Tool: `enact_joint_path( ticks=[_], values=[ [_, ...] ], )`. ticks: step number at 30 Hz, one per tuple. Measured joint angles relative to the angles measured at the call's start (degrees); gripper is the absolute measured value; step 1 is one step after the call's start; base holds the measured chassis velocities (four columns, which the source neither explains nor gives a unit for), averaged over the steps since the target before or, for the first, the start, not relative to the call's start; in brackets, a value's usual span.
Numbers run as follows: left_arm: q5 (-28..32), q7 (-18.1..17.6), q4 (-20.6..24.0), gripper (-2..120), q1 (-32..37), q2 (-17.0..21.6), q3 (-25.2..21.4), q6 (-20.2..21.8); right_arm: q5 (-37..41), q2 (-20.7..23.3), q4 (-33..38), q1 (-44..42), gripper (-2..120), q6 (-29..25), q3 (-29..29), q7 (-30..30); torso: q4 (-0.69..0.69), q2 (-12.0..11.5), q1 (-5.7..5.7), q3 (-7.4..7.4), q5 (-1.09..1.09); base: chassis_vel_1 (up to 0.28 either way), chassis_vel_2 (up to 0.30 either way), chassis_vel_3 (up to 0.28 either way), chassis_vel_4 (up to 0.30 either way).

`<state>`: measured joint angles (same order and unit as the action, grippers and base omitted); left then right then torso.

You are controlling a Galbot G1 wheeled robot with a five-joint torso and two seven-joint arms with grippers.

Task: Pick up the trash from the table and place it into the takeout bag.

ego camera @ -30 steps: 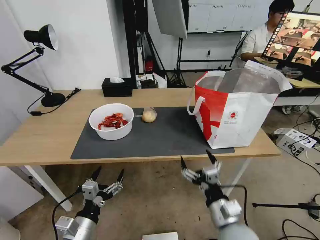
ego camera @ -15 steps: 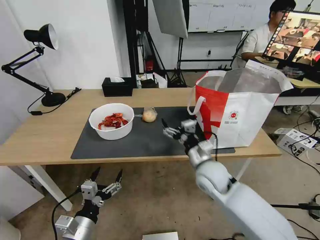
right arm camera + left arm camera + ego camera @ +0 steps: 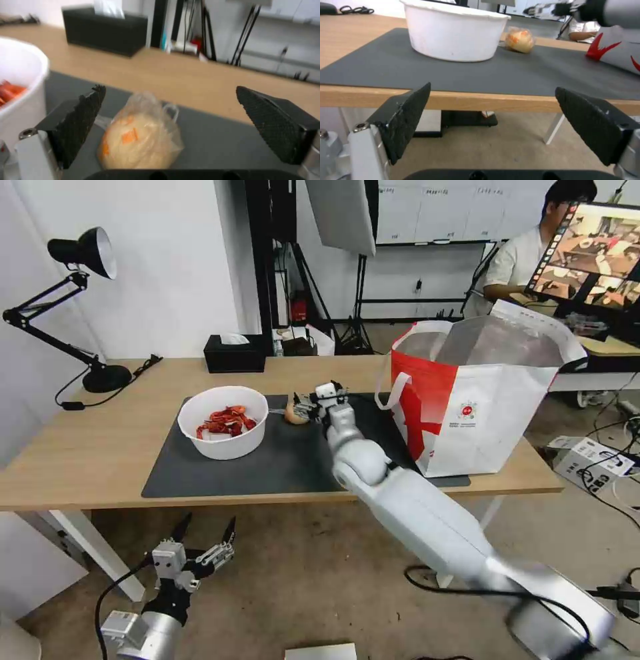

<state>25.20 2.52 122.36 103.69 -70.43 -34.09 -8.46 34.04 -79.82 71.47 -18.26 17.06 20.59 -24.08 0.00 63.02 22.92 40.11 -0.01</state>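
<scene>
Right gripper [image 3: 170, 125] poised at the small clear plastic bag with a yellowish lump [image 3: 141, 140].
Fingers spread wide, bag low between them in the wrist view; it looks light, soft and slippery, best pinched across the lump.

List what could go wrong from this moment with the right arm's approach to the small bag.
1. The right gripper is open above and short of the small clear bag; closing on thin plastic alone could let the lump slip.
2. The white bowl of shells sits close beside; one finger might nudge it.
3. The takeout bag stands near the arm's likely path and could be bumped.
</scene>
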Motion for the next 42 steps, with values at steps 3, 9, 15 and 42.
enact_joint_path(
  ticks=[3,9,15,42],
  values=[
    [0.47,-0.02,-0.06,100,-0.04,0.38,-0.36,-0.07,0.22,-2.28,-4.37,1.54,100,0.78,0.28,1.50,0.00,0.00,0.00,0.00,0.00,0.000,0.000,0.000,0.000],
    [0.76,0.00,-0.06,100,-0.07,0.37,-0.53,-0.17,-0.95,-5.34,-9.60,3.16,100,2.05,0.64,3.36,0.00,0.00,0.00,0.00,0.00,0.000,0.000,0.000,0.000],
    [0.77,0.02,-0.08,100,0.22,0.15,-0.77,-0.50,-3.99,-7.52,-13.13,3.21,100,3.91,0.71,4.12,0.00,0.00,0.00,-0.01,0.01,0.000,0.000,0.000,0.000],
    [-0.16,0.34,2.37,100,2.97,-1.58,-2.27,-1.27,-5.61,-6.54,-11.82,0.51,68,3.60,0.19,1.90,0.00,0.00,-0.01,-0.01,0.02,0.000,0.000,0.000,0.000]
  ],
)
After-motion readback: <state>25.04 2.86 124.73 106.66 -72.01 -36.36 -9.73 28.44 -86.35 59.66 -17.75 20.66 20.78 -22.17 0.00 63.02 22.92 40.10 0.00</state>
